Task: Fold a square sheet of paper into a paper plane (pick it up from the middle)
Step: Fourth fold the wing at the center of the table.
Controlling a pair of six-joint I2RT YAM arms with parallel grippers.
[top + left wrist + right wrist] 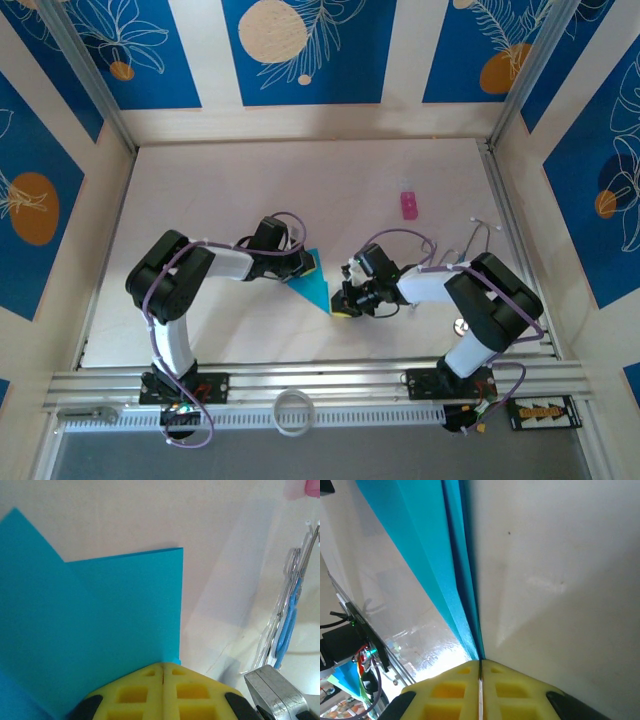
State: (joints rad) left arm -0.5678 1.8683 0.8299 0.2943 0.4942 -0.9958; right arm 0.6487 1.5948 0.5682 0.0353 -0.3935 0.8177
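The left gripper is closed tight, its two yellow fingers pressed together with no gap. Pinched in the seam between them is the edge of the blue paper. From the left wrist the paper spreads away from the fingers as a flat folded piece, with one straight edge on the right and a point jutting up at the far left.

The right gripper is not quite closed. From its wrist, the yellow fingers leave a thin line between them, and the folded layers of the paper run straight down into that line, seen nearly edge-on.

From above, the two grippers face each other with the paper between them, a small pointed triangle with its tip towards the near edge of the bench. It sits about midway between the left and right edges, closer to the near edge than the far one. I cannot tell whether it is touching the bench or lifted just off it.

A small pink object lies well apart from them, towards the right edge. A white ring rests on the rail in front of the near edge, between the two arm bases.
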